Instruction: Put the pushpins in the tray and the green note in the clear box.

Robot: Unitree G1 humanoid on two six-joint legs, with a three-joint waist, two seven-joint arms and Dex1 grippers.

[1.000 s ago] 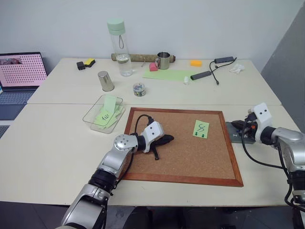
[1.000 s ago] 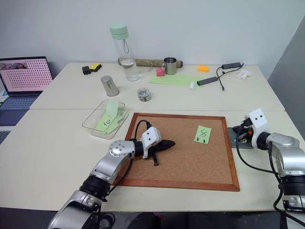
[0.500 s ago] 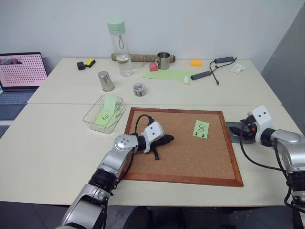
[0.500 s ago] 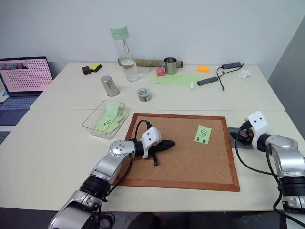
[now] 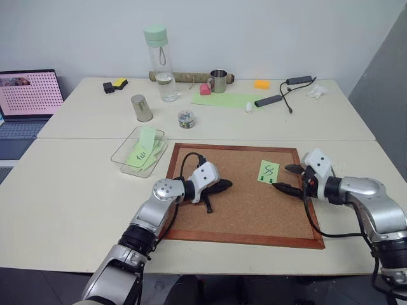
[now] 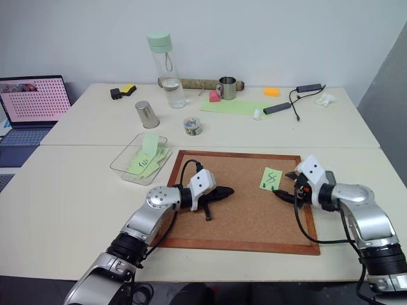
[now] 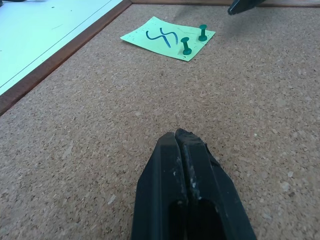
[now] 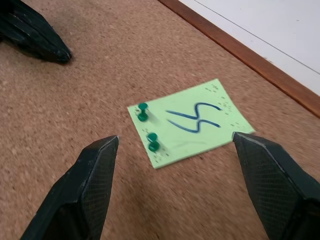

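The green note [image 8: 192, 120] with its S squiggle lies on the right part of the corkboard [image 5: 241, 210]. Two green pushpins [image 8: 142, 111] [image 8: 152, 141] stand in the note's edge. My right gripper [image 5: 284, 177] hovers open just right of the note, one finger on each side of it in the right wrist view. My left gripper [image 7: 181, 140] hovers shut over the cork near the board's left side, holding nothing. The clear box [image 5: 121, 155] sits left of the board with other green notes in it. The tray is hidden behind my right hand.
On the far table stand a water bottle [image 5: 159, 63], a metal cup [image 5: 141, 108], a small jar of pins [image 5: 186, 119], a steel mug [image 5: 218, 81], a pale green sheet [image 5: 226, 100] and cables [image 5: 286, 89]. A laptop [image 5: 28, 95] sits at the far left.
My right arm swung left from beside the board's right edge to over the cork at the green note. The left arm kept still.
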